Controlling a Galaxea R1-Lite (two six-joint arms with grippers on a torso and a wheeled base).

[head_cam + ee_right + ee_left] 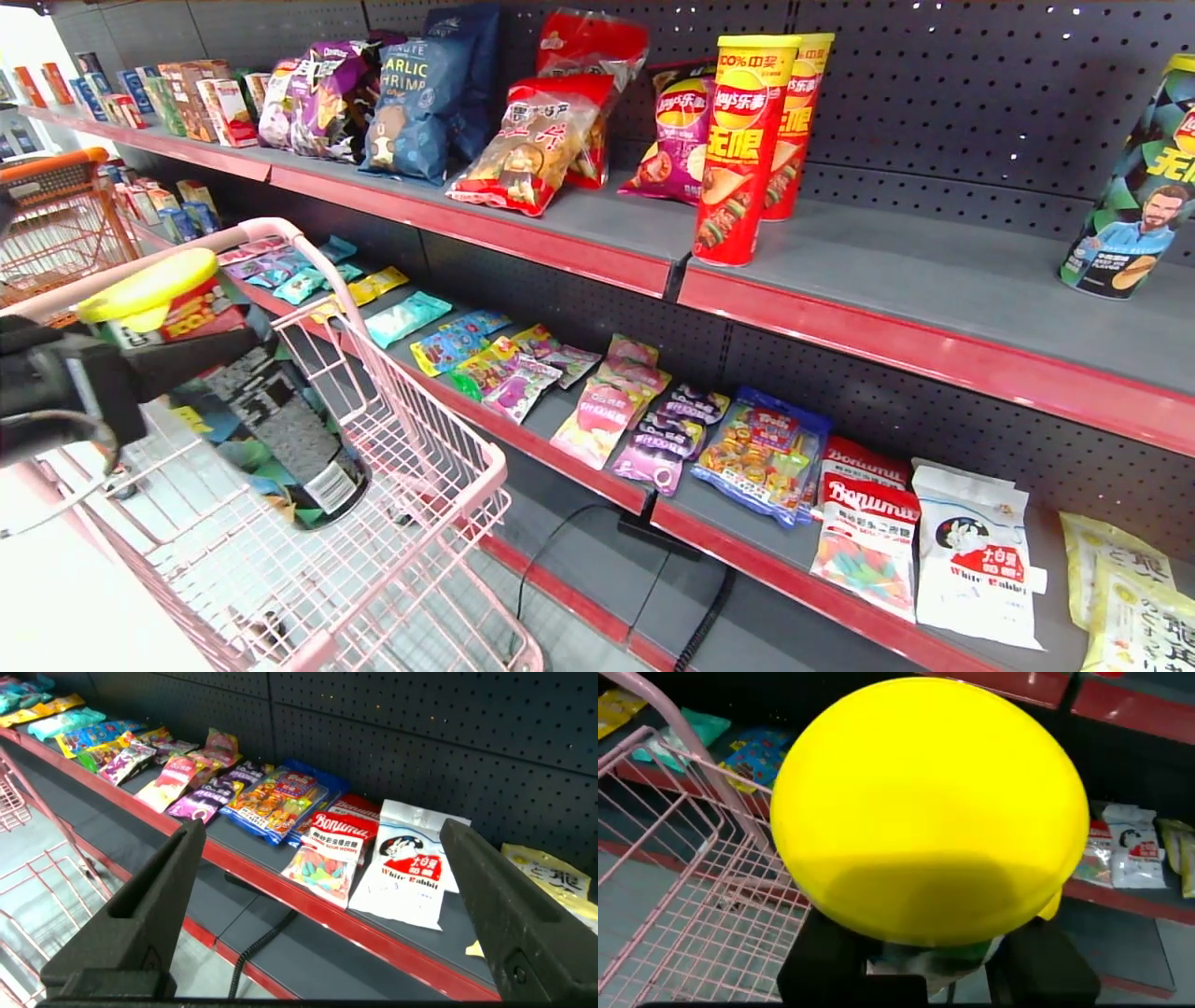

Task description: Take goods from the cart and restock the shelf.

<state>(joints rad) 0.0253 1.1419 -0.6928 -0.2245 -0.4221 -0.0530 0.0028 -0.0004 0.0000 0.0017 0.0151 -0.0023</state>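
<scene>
A tall dark chip can with a yellow lid [154, 283] hangs tilted over the pink cart [425, 439], and my left gripper [182, 353] is shut on its upper part. From the left wrist, the yellow lid [929, 812] sits just above the black fingers [822, 969], over the cart's wire rim [682, 849]. My right gripper [327, 952] hangs open and holds nothing, in front of the lower shelf's candy bags [327, 854]. On the upper shelf [934, 271] stand two red chip cans [747, 149] and a dark green can [1130, 187].
Snack bags [523, 140] and boxes [205, 98] line the upper shelf's left part, with bare shelf between the red cans and the green can. An orange cart [56, 210] stands at far left. A black cable [700, 616] trails on the floor under the shelves.
</scene>
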